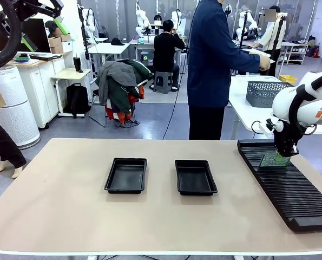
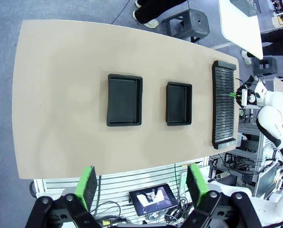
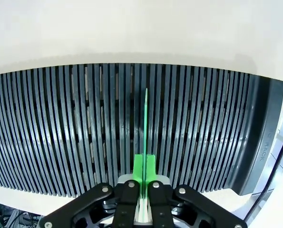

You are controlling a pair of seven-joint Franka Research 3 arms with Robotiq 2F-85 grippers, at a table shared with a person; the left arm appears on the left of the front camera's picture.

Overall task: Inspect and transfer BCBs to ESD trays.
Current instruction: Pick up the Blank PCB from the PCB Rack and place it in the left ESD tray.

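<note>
The right gripper (image 3: 145,167) is clamped on the edge of a BCB (image 3: 146,118), which stands upright in the slotted rack (image 3: 60,133) at the table's three o'clock. In the wrist view the board runs from the pads toward twelve o'clock. It looks thin, light, stiff and fragile, so a bare edge is probably the best hold. The left gripper (image 2: 141,183) hangs wide apart and empty.

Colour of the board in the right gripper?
Green. The BCB, edge-on in the right gripper, shows best in the right wrist view.

Black slotted rack (image 1: 296,189) on the tan table (image 1: 58,206) — grey basket (image 1: 266,93) behind.
</note>
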